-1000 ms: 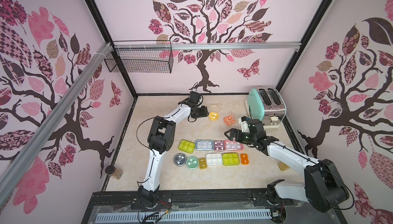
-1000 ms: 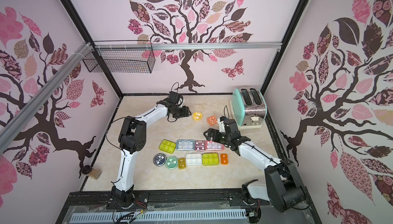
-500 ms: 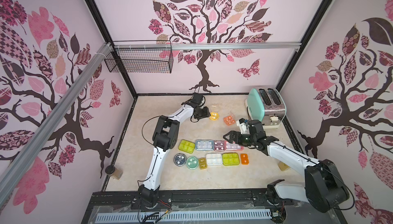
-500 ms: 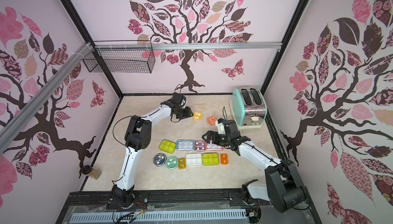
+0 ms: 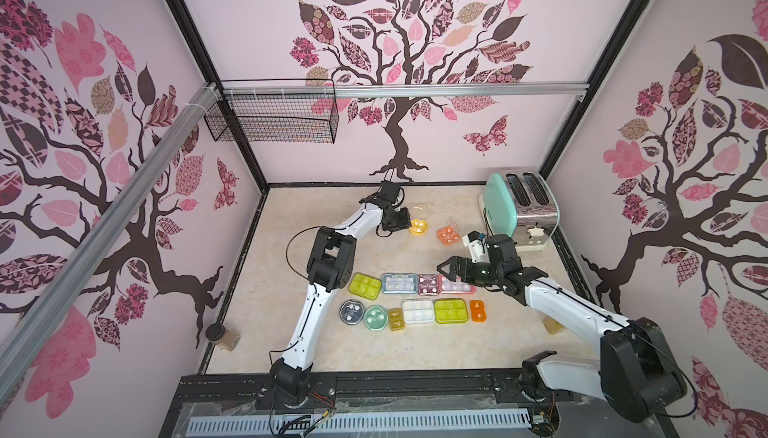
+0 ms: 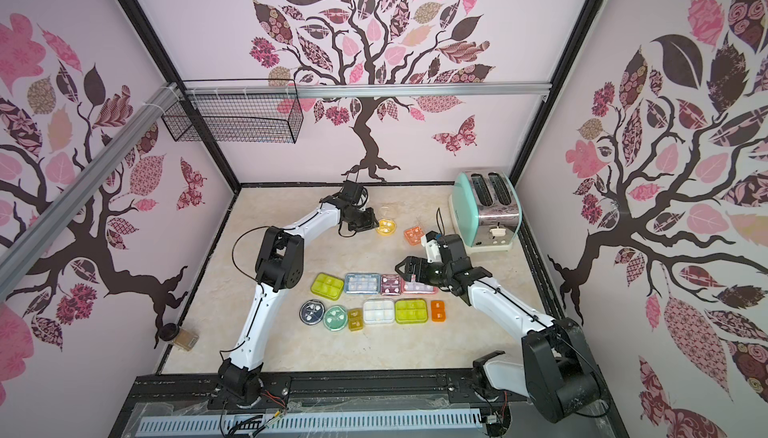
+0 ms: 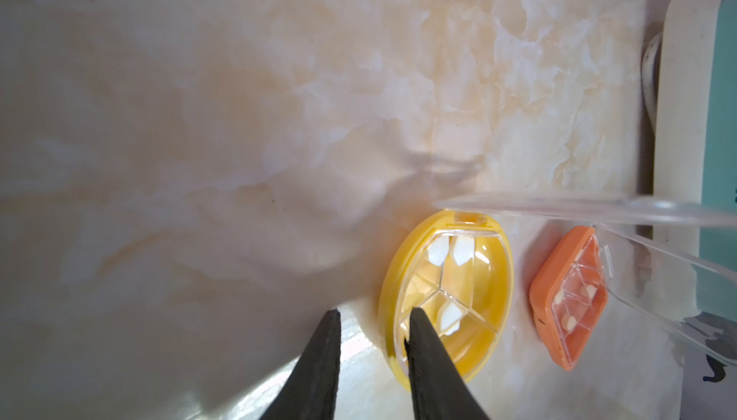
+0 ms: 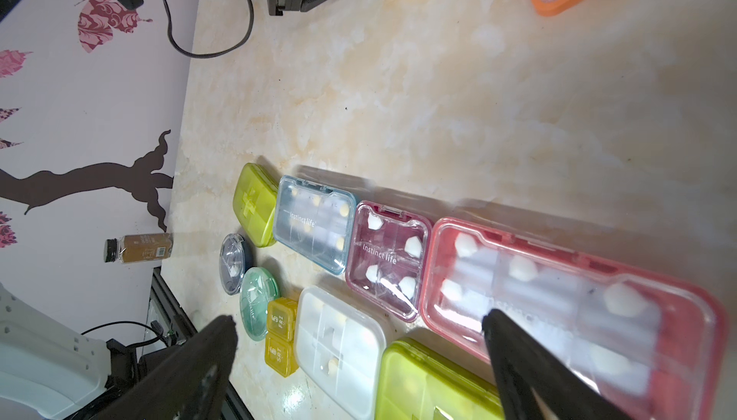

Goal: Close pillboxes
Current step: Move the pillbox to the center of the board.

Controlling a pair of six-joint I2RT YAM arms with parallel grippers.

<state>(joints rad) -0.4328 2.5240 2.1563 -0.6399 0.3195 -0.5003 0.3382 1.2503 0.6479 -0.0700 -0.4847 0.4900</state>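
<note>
The left pincer [image 7: 375, 312], fingers drawn narrow with a yellow edge showing between them, sat at the rim of the round yellow pillbox [image 7: 446, 298]. The box's clear lid [image 7: 558, 206] stood open. It lay at the desk's far side, beside the orange pillbox [image 7: 570, 302]. The right pincer [image 8: 357, 320] hung spread wide above the closed pink pillbox [image 8: 558, 290] in the near rows.

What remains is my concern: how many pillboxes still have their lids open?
2, both at the back: the yellow round pillbox by the left gripper, and the orange square pillbox nearer the toaster. The other pillboxes, in two rows, look closed.
</note>
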